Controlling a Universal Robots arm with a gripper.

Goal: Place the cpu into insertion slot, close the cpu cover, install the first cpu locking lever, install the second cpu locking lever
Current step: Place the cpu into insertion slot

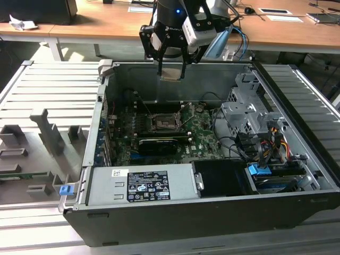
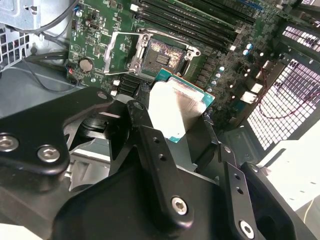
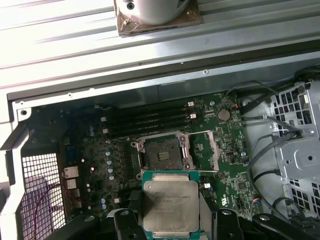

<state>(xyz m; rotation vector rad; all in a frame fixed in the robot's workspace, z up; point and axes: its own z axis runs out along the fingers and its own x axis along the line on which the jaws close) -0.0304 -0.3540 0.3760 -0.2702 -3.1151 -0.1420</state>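
My gripper [image 1: 171, 68] hangs above the open computer case, shut on the cpu [image 1: 171, 73], a flat square silvery chip held by its edges. In both wrist views the cpu [image 3: 170, 202] [image 2: 177, 107] sits between the black fingers [image 3: 126, 224] [image 2: 145, 132], high over the green board. The insertion slot [image 1: 166, 123] [image 3: 161, 152] [image 2: 157, 52] lies below, bare, with its dark centre showing. The cpu cover [image 3: 202, 147] [image 2: 116, 47], a thin metal frame, stands flipped open beside the slot.
Long memory slots [image 3: 145, 120] run beside the socket and a black card [image 1: 158, 144] lies on the board. The labelled power supply [image 1: 141, 186], a drive cage [image 1: 249, 114] and cables [image 1: 265, 143] fill the case. A round metal part [image 3: 157, 15] rests on the ribbed table outside.
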